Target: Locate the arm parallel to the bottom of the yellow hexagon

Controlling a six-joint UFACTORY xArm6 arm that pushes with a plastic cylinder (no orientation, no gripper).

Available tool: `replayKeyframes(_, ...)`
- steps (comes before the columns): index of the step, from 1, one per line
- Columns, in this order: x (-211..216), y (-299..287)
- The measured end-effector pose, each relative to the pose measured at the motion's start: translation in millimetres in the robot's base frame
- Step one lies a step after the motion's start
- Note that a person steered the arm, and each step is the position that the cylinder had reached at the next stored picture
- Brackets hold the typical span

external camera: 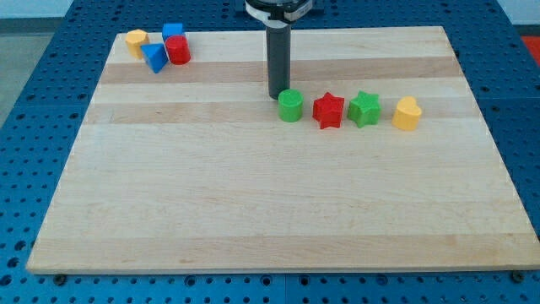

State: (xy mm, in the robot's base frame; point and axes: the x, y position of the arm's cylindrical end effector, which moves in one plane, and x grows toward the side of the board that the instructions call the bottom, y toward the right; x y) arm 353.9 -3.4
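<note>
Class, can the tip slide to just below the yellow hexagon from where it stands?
Probably yes. My tip sits beside the green cylinder; bare board lies between it and the spot under the yellow hexagon, left of the blue block.

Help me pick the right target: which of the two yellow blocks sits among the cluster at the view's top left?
The yellow hexagon, beside the blue and red blocks. The other yellow block ends the row at the view's right, beyond my tip.

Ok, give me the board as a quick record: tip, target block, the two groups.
tip: my tip sits just left of the green cylinder, near board centre-top
target: yellow hexagon, top-left corner, far from tip
top-left cluster: yellow hexagon, blue cube, blue triangle, red cylinder
row to the right: green cylinder, red star, green star, yellow block
</note>
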Motion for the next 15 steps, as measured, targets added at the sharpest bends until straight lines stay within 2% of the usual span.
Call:
replayKeyframes(4, 0.5, 0.0)
replayKeyframes(10, -150.2, -8.6)
replayKeyframes(11, -161.4, -19.7)
replayKeyframes(15, -161.1, -58.1)
